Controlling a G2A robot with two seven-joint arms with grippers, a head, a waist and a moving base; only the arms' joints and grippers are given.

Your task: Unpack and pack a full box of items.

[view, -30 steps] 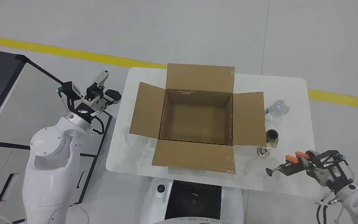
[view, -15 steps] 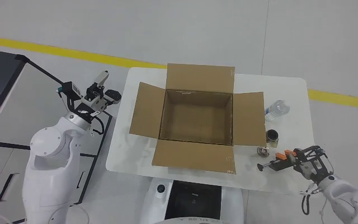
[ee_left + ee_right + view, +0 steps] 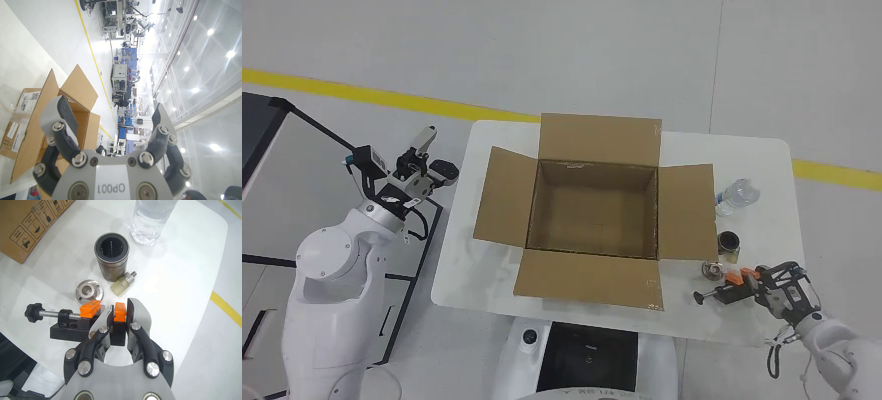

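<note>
The white bench [image 3: 762, 160] carries an open cardboard box [image 3: 587, 138] at its middle, all 4 flaps folded outward, likely so a claw can reach straight down into it. The left claw [image 3: 109, 106] hangs off the bench's left side, raised and parted with nothing between its fingers, probably parked clear of the work. To the right of the box, 5 things sit in a loose group. A clear water bottle [image 3: 149, 220] stands farthest back, and a steel cylinder [image 3: 112, 256] stands upright nearer the box. At the near right edge lies a small black vise [image 3: 75, 325] with its screw knob pointing toward the box. The right claw [image 3: 120, 306] is clamped on 1 of its orange blocks, a firm, square place to grip. Whether the vise rests or is just lifted is unclear. A round metal flange [image 3: 89, 292] lies just beside it, and a small threaded roller [image 3: 122, 284] lies on its side against the cylinder's foot.
</note>
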